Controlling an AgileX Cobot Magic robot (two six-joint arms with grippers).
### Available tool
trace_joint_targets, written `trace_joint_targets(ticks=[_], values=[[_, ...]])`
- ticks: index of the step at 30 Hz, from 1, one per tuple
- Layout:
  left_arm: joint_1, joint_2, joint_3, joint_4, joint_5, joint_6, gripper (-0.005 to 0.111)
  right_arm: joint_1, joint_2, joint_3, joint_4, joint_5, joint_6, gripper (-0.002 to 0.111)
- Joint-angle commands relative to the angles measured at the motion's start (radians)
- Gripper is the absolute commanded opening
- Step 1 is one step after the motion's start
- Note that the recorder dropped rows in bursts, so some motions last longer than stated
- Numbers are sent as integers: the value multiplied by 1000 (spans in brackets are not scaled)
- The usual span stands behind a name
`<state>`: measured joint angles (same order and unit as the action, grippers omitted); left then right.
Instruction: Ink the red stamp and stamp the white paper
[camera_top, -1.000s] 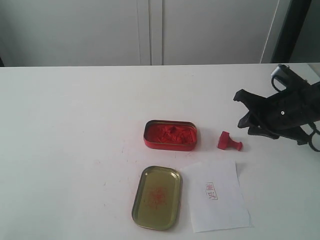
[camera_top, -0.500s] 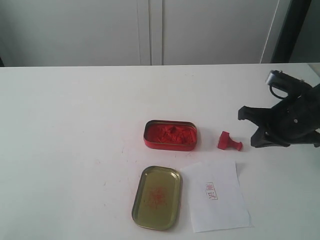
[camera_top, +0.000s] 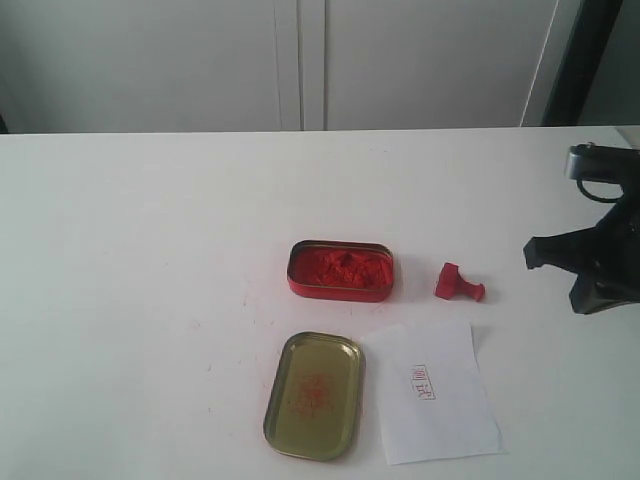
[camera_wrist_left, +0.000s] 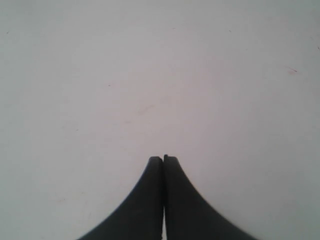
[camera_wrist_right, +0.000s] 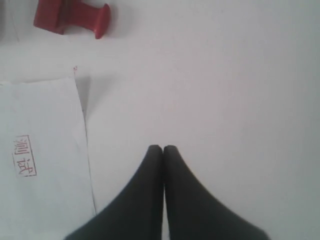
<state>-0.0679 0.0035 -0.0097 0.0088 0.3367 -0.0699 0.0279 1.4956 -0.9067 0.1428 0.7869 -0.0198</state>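
The red stamp (camera_top: 459, 282) is seen tipped on its side on the white table (camera_top: 150, 250). It lies near but apart from the open red ink tin (camera_top: 341, 270) and just beyond the far corner of the white paper (camera_top: 432, 392). It is judged light, rigid and smooth, so it is easily knocked or spun. The stubby handle is judged the best place to take hold, pinched across its narrow waist. The block face is best left untouched, as ink may smear. A red print (camera_top: 422, 382) is already shown on the paper. A gold lid (camera_top: 314, 394) with red smears is set beside the paper. The right gripper (camera_wrist_right: 163, 148) is held well apart from the stamp, fingers pressed together, nothing between them. The left gripper (camera_wrist_left: 163, 159) is likewise closed and empty, with only bare table seen beneath it.
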Motion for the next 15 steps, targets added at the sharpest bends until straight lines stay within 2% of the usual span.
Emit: trace_joint_targets(ticks=[1,15], values=[[1,-3,10,-1,14,-1,0,-11,-57,0,-32,22,6,0],[1,-3,10,-1,14,-1,0,-11,-247,0,-60,86,6,0]])
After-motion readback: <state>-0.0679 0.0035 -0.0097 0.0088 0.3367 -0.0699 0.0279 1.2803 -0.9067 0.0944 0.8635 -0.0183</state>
